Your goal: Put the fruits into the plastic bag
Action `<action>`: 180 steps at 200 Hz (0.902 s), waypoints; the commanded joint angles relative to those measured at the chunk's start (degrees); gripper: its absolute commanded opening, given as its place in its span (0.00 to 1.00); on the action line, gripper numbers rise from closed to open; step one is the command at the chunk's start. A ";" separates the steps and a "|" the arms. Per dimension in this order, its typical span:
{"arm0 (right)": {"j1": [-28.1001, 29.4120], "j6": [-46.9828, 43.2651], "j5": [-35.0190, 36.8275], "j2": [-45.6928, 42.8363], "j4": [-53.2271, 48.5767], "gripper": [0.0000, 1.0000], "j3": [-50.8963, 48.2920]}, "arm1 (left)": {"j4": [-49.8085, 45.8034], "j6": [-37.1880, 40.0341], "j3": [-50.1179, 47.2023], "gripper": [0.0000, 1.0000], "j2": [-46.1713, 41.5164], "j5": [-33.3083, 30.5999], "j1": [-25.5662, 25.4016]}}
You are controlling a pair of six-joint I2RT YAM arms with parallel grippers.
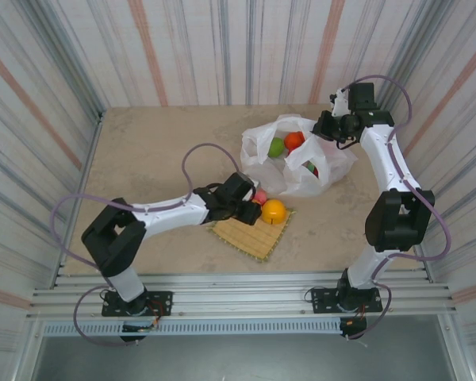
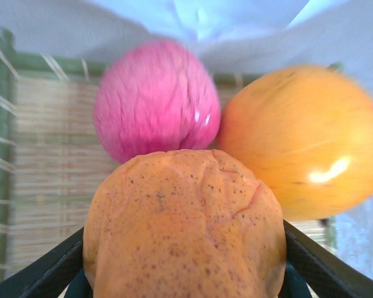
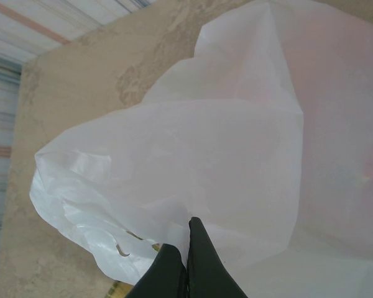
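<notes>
Left arm: it reaches right across the table (image 1: 143, 159) to the woven mat (image 1: 250, 236), which lies near the middle, a little toward the near edge. The left gripper (image 1: 248, 208) is over the mat's far edge.

From the left wrist camera we see a speckled orange (image 2: 183, 230) sitting between the two dark fingers (image 2: 43, 270). Each finger lies against one flank of it, so we record the orange as gripped. Just beyond it, a pink fruit (image 2: 155, 99) stands on the left and a yellow-orange fruit (image 2: 304, 139) on the right. Both rest on the mat and they touch each other (we cannot tell whether either touches the orange).

Bag: the plastic bag (image 1: 297, 163) lies far and right of the mat, its near edge just beside the two loose fruits, its mouth facing up. Inside we note a green fruit (image 1: 277, 147) next to a red-orange fruit (image 1: 294, 140). Nearer and to the right is a red-and-green piece (image 1: 311, 168), too small for us to name.

Right arm: the right gripper (image 3: 188, 233) is at the bag's far right rim. Its fingers are pressed together with the thin white film pinched at their tips.
</notes>
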 commanded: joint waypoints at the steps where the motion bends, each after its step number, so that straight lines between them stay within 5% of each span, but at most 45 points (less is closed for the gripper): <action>1: -0.17 -0.36 -0.75 -1.51 -0.30 0.00 -0.28 | 0.85 2.43 0.83 0.64 -4.54 -1.20 -0.32; 116: -0.10 -0.23 -1.01 -2.14 -0.25 0.00 -0.37 | 3.35 5.94 22.01 0.62 12.90 3.88 4.25; 180: -0.10 -0.05 -1.39 -2.11 0.03 0.00 -0.46 | 2.01 6.22 34.80 0.63 23.98 0.65 7.09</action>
